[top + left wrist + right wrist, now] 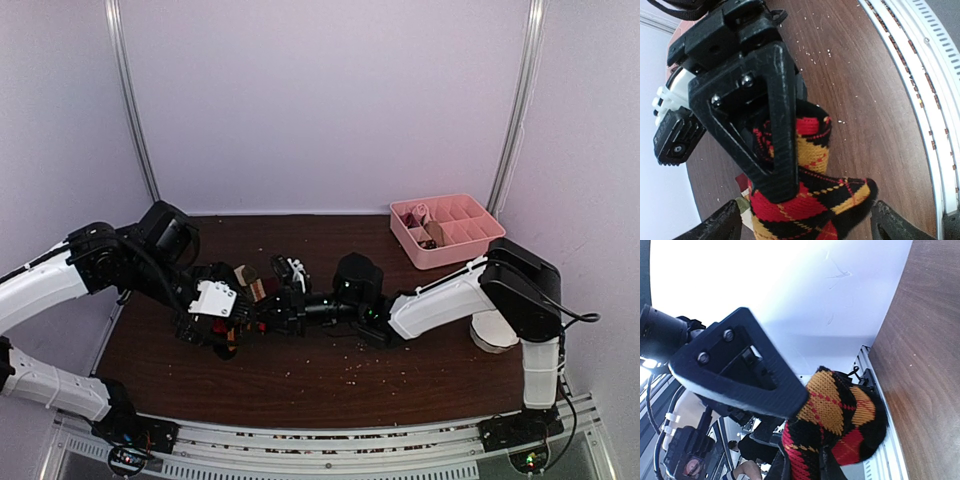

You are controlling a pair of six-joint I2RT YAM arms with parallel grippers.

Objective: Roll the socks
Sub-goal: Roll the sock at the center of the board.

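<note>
Socks (pixel 250 290): bundled at mid-tabletop (pixel 330 385), between both arms; argyle sock (pixel 810 200) foremost in both wrist views. Left jaws: spread wide either side of the bundle, gripping nothing; right jaws: pinched shut on the argyle fabric. Risk: roll likely to spring loose, being held from one side only; cause, any tug or early release by the right jaws. Bare tabletop ahead of and behind the bundle; near rail (pixel 350 445) not far off; pink tray (pixel 447 230) and white bowl (pixel 490 335) well apart, to the right.
</note>
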